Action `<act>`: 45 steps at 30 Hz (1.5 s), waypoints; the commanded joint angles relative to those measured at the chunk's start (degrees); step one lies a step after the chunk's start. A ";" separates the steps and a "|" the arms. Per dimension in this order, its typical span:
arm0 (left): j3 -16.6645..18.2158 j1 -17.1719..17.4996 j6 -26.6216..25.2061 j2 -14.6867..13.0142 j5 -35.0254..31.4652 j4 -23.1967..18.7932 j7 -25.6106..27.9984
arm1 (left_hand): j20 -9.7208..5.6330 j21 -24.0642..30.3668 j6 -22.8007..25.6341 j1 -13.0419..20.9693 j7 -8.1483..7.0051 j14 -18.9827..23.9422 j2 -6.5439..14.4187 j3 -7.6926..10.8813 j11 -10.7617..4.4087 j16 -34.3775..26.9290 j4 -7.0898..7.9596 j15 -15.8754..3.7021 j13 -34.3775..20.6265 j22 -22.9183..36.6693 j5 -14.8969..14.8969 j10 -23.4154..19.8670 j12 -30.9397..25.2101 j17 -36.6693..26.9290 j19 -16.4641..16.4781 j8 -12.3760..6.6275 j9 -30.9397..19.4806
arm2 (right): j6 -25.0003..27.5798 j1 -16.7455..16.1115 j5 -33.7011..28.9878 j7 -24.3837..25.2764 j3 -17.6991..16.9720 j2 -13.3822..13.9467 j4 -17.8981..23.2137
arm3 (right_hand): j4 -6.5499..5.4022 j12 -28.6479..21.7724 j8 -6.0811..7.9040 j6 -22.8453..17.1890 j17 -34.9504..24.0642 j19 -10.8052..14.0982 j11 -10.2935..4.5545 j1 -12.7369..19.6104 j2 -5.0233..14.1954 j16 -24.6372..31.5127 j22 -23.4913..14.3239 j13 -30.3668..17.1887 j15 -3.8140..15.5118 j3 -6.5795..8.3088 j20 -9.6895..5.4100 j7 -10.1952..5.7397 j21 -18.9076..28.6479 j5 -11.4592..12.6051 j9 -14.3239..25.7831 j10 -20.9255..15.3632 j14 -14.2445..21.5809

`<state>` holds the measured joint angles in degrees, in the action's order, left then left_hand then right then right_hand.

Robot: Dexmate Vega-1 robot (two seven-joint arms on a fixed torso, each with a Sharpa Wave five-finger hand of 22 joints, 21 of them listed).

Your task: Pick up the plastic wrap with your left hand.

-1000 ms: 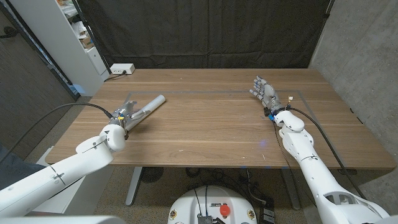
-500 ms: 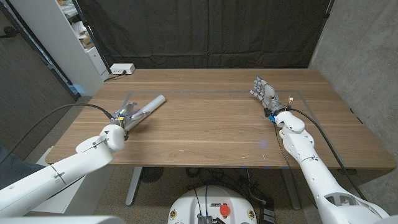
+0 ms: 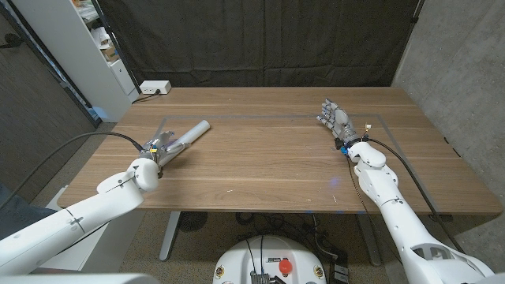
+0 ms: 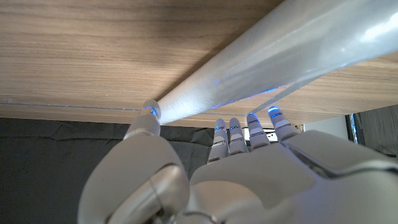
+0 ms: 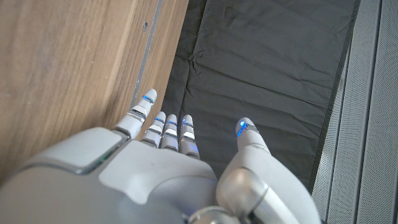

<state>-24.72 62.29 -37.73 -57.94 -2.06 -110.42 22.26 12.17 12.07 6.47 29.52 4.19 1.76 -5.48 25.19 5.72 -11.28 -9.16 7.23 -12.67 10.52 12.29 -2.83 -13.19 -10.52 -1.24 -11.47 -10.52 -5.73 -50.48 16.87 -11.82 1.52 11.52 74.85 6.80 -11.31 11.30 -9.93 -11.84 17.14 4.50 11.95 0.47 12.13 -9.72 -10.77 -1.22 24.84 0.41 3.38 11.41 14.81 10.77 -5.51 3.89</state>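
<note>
The plastic wrap (image 3: 188, 135) is a long pale roll lying at an angle on the left part of the wooden table (image 3: 260, 158). My left hand (image 3: 157, 147) is at its near end. In the left wrist view the roll (image 4: 261, 62) runs just past my fingertips (image 4: 239, 123), and the thumb tip (image 4: 151, 109) touches its side; the fingers are straight and not wrapped around it. My right hand (image 3: 335, 118) stands over the right part of the table with fingers apart and nothing in it; its extended fingers (image 5: 166, 122) show the same.
A faint taped rectangle (image 3: 268, 118) marks the tabletop. A white power strip (image 3: 154, 87) lies on the table at the far left corner, beside a white shelf unit (image 3: 95, 47). A black curtain (image 3: 260, 39) hangs behind the table, and a grey wall (image 3: 465, 71) stands to the right.
</note>
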 commanded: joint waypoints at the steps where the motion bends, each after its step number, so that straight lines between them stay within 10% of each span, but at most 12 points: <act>1: -0.87 -1.15 0.23 0.68 0.42 1.38 -0.63 | 0.03 0.00 0.71 0.83 0.01 0.15 0.11 0.03 0.12 0.02 0.44 -0.29 -0.16 0.22 0.28 -0.36 -0.53 -0.23 0.41 -0.52 -0.31 | -0.05 1.34 -0.24 -0.52 0.20 -0.31 -2.06 | 0.31 0.01 0.00 -0.37 -0.33 0.65 0.10 0.04 0.71 -0.06 -0.15 -0.32 -0.14 0.15 -0.07 -0.18 -0.14 0.42 0.25 -0.19 0.42; 25: -2.59 -2.76 0.33 1.84 -0.01 2.85 -0.76 | -0.07 0.06 1.79 1.78 -0.03 0.86 0.60 0.16 -0.89 -0.19 0.40 -0.80 -0.18 0.15 0.30 -1.45 -0.94 -0.18 0.92 -0.72 -0.32 | -2.12 3.26 -0.60 -1.11 0.24 -0.79 -5.29 | 0.35 0.01 0.01 -0.40 -0.34 0.69 -0.02 0.03 0.68 -0.05 -0.16 -0.32 -0.21 0.11 -0.07 -0.19 -0.17 0.43 0.25 -0.19 0.53; 45: -3.43 -3.37 -1.57 3.14 -0.32 2.74 -0.08 | -0.03 2.09 4.03 11.53 -0.71 5.19 5.39 4.37 -2.13 -1.01 -1.00 -2.10 0.01 0.44 -1.40 -5.26 -1.92 0.02 7.98 -1.00 -0.40 | -2.75 2.60 -0.25 -1.27 0.01 -0.32 -4.19 | 0.37 0.03 0.01 -0.39 -0.34 0.75 0.03 0.00 0.66 -0.08 -0.16 -0.32 -0.24 0.08 -0.02 -0.13 -0.19 0.43 0.25 -0.17 0.53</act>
<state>-27.74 59.23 -38.09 -55.41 -2.33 -107.59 21.96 11.93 13.53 9.64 39.67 3.66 5.76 -0.29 28.77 3.79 -11.88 -10.18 5.13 -12.50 10.67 11.41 -7.04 -14.64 -10.38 5.44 -11.91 -10.82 -8.07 -47.58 16.33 -13.00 1.65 11.00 70.20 6.79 -11.31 11.31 -9.93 -11.84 17.35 4.50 11.95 0.48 12.13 -9.72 -10.77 -1.43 24.84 0.61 3.38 11.41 14.81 10.77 -5.51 4.10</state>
